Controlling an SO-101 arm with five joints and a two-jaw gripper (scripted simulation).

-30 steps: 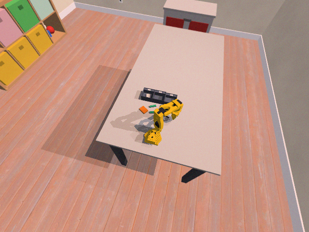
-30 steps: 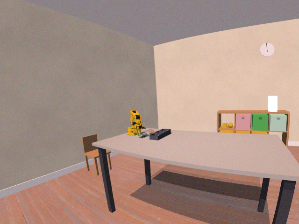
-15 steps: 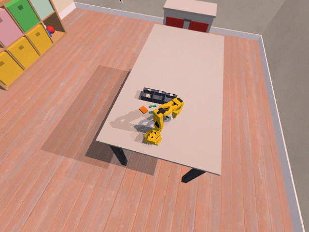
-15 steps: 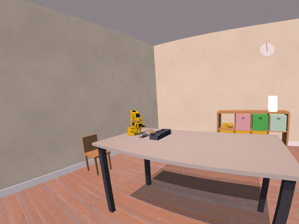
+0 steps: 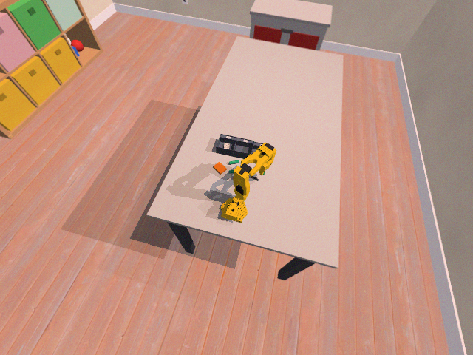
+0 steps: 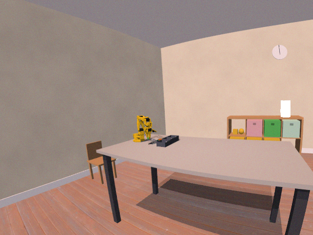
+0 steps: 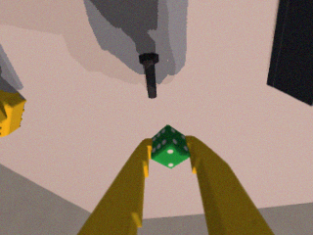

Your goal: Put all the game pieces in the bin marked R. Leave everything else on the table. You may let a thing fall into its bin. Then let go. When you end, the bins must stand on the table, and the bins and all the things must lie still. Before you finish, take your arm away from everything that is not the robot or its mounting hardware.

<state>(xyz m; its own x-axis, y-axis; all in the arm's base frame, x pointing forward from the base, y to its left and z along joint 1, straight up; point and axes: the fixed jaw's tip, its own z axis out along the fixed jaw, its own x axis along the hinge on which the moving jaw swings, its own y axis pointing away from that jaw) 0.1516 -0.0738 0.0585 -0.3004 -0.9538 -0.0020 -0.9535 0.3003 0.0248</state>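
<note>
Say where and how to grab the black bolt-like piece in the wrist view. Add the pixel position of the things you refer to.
Grip the black piece (image 7: 151, 80) across its narrow shank, below the wider head, with the fingers coming down from above, one on each long side. It lies flat and slim, and its sides look unobstructed, so that should hold best. The gripper (image 7: 169, 152) is shut on the green die (image 7: 169, 149), so that likely goes first.
</note>
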